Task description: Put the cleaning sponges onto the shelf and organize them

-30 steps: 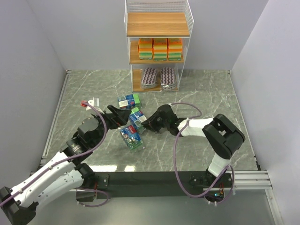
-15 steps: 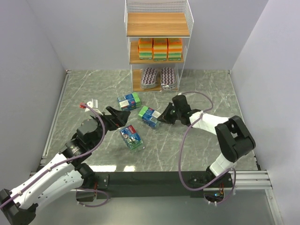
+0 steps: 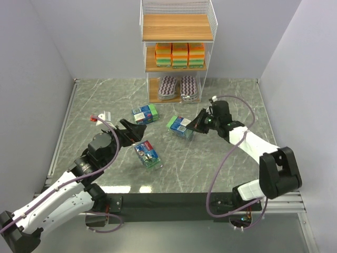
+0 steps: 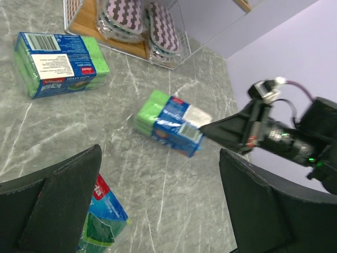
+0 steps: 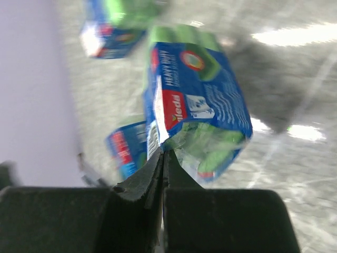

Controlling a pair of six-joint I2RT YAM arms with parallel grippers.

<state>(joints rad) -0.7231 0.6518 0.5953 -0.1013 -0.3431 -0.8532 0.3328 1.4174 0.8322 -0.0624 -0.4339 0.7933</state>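
Note:
My right gripper point(image 3: 194, 126) is shut on the wrapper edge of a blue-green sponge pack point(image 3: 179, 126) and holds it above the table, right of centre; the pack also shows in the right wrist view point(image 5: 197, 100) and the left wrist view point(image 4: 168, 122). My left gripper point(image 3: 138, 132) is open and empty above the table. A second blue-green pack point(image 3: 145, 114) lies near the shelf's foot, a third point(image 3: 148, 154) lies below my left gripper. The shelf point(image 3: 178, 52) stands at the back: bare top board, orange sponge blocks point(image 3: 179, 55) on the middle board, purple-striped oval pads point(image 3: 178, 87) at the bottom.
A small white and red camera mount and cable plug sit on my left arm's wrist, above the marble table point(image 3: 231, 163). Grey walls close in the left, right and back sides. A black rail point(image 3: 174, 200) runs along the near edge.
My right gripper has lifted the blue-green pack away from my left gripper and carried it right and towards the shelf. My left arm has hardly moved.

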